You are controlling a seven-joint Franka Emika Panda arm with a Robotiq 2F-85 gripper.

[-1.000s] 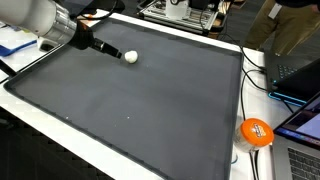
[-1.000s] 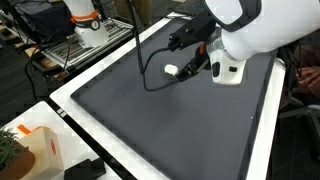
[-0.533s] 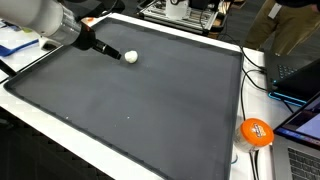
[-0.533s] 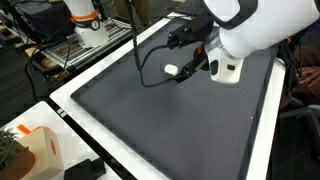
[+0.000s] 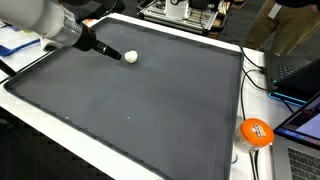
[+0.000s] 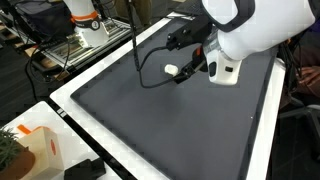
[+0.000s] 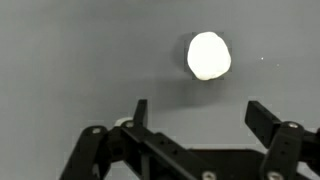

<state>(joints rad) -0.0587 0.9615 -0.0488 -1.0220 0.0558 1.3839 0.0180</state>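
While the fingers (image 7: 262, 118) stand spread | white ball (image 7: 208, 56) overexposed, beyond them | their bases cut off

Both exterior views overlook one dark mat (image 5: 170, 110) from differing sides; wrist view looks down closely

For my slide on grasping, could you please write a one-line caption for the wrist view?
Open gripper, fingers spread above a dark grey mat, with a small white ball just ahead, untouched.

small white round ball (image 7: 208, 55): matt, smooth | dark grey surface (image 5: 150, 100): matt, fine-grained, cloth-like | white arm shell (image 6: 255, 30): glossy plastic
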